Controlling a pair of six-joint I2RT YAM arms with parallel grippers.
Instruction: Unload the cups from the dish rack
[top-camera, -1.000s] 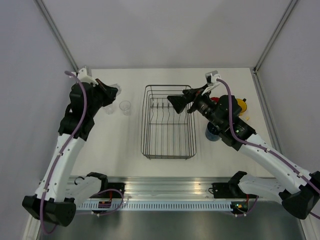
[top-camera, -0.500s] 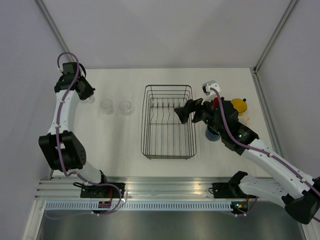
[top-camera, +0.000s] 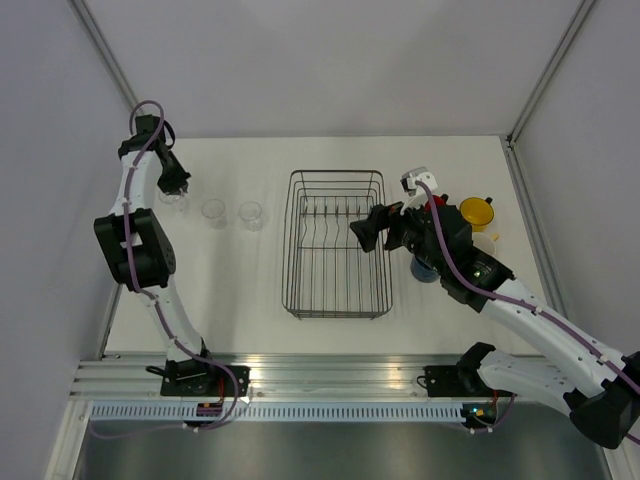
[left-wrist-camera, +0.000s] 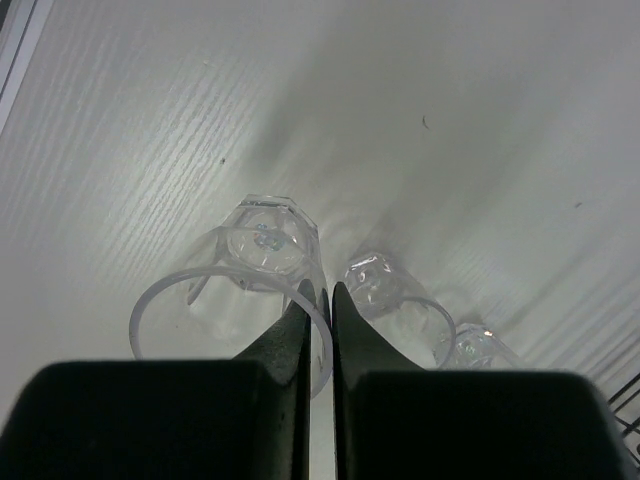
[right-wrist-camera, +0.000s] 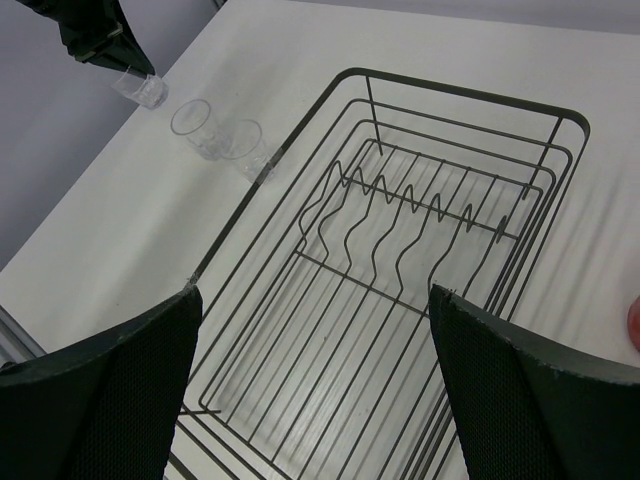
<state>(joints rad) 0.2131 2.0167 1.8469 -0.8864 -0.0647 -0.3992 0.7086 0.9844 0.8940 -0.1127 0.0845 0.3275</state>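
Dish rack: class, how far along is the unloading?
Done: the dish rack is empty; mugs stand right of it, two tumblers left. In hand: the left fingers pinch the rim of the third tumbler. Remaining: release it; the right fingers hang open, empty.

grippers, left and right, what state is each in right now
Left gripper: fingers shut on the rim of the nearest tumbler.
Right gripper: open, empty, above the dish rack.

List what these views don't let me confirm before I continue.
Top view: dark blue mug and red mug lie mostly under the right arm.
Left wrist view: whether the left gripper pinches the nearest tumbler; its own fingers cover the contact.
Right wrist view: right edge cuts off the red mug.
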